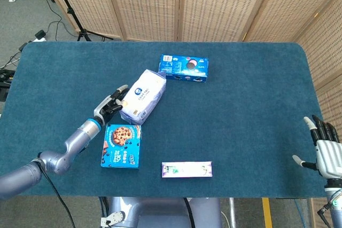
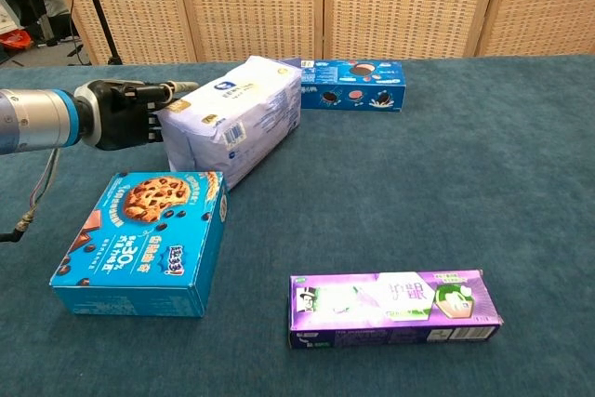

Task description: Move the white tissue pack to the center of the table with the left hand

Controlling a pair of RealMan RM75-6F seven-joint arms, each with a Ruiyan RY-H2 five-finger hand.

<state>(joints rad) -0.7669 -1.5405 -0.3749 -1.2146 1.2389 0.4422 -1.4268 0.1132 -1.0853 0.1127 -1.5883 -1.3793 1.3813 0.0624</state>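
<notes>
The white tissue pack (image 1: 143,95) (image 2: 232,118) lies slanted on the blue table, left of the middle, its far end close to the blue sandwich-cookie box (image 1: 183,68) (image 2: 346,85). My left hand (image 1: 110,104) (image 2: 125,112) presses flat against the pack's left end, fingers stretched out along it, not wrapped around it. My right hand (image 1: 325,149) hangs at the table's right edge with its fingers spread and nothing in them; the chest view does not show it.
A blue chocolate-chip cookie box (image 1: 122,145) (image 2: 147,238) lies just in front of the pack and to the right of my left forearm. A purple long box (image 1: 187,169) (image 2: 393,308) sits near the front edge. Wicker screens stand behind the table (image 1: 251,105).
</notes>
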